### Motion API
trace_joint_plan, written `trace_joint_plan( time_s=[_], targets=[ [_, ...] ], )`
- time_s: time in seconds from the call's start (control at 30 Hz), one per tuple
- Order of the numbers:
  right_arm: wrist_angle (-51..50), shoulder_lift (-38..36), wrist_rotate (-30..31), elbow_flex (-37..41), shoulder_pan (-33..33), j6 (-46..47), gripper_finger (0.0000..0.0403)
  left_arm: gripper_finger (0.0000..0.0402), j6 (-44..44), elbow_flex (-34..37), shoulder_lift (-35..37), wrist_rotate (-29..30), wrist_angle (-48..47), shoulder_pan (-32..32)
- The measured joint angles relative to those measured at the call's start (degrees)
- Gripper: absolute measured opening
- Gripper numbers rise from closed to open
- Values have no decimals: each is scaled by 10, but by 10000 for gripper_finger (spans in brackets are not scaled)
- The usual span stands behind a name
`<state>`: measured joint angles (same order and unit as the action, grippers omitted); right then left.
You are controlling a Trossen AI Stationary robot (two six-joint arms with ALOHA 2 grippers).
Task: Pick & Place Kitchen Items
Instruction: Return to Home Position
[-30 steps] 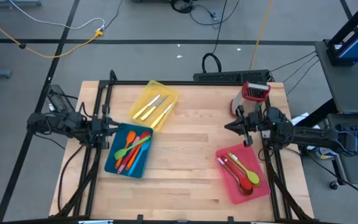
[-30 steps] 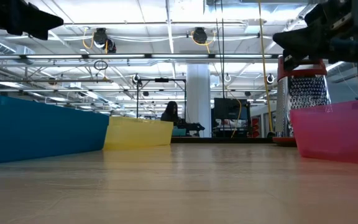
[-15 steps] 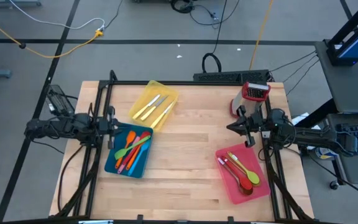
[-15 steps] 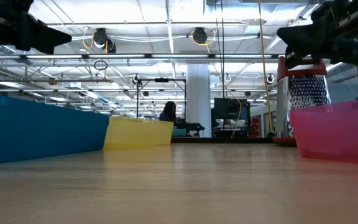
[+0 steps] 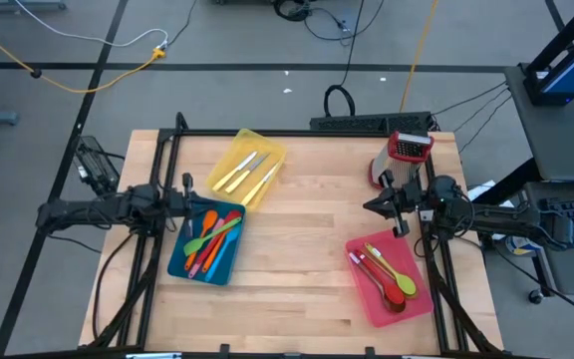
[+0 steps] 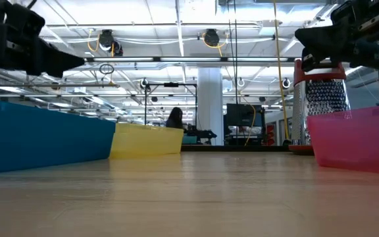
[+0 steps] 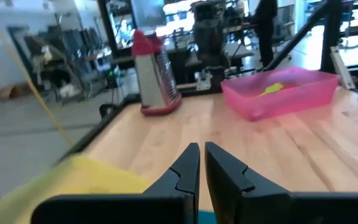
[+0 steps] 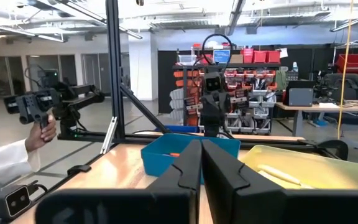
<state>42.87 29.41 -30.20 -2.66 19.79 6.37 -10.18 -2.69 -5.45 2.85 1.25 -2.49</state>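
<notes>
— Where is the left gripper (image 5: 183, 195)?
— At the table's (image 5: 307, 239) left side, over the far edge of the blue tray (image 5: 225, 273). Its wrist view shows the two fingers (image 7: 188, 163) pressed almost together with only a thin slit between them, and nothing in it.
— And the utensils?
— In the blue tray a green spatula (image 5: 217, 233) lies slantwise over orange and red utensils (image 5: 210, 251). Just beyond it, the yellow tray (image 5: 270, 152) holds the cream-handled knives (image 5: 248, 172), side by side.
— Further right?
— The right gripper (image 5: 373, 204) hangs between the box grater (image 5: 408, 150) and the pink tray (image 5: 365, 297), pointing toward the table's middle. It is clenched too, fingers (image 8: 190, 163) nearly touching, empty.
— What sits in the pink tray?
— A green spoon (image 5: 398, 278) and a few more slim utensils (image 5: 372, 267), all lying lengthwise. The grater stands upright at the far right corner, apart from the tray.
</notes>
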Motion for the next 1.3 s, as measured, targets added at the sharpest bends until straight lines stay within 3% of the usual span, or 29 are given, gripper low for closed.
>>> trace_joint_plan(
  time_s=[0.3,1.3],
  targets=[
    [0,0,0,0,0,0,5,31,32,20,-2,-54,7,-39],
    [-1,0,1,1,0,0,2,31,47,20,-2,-53,2,-54]
  ],
)
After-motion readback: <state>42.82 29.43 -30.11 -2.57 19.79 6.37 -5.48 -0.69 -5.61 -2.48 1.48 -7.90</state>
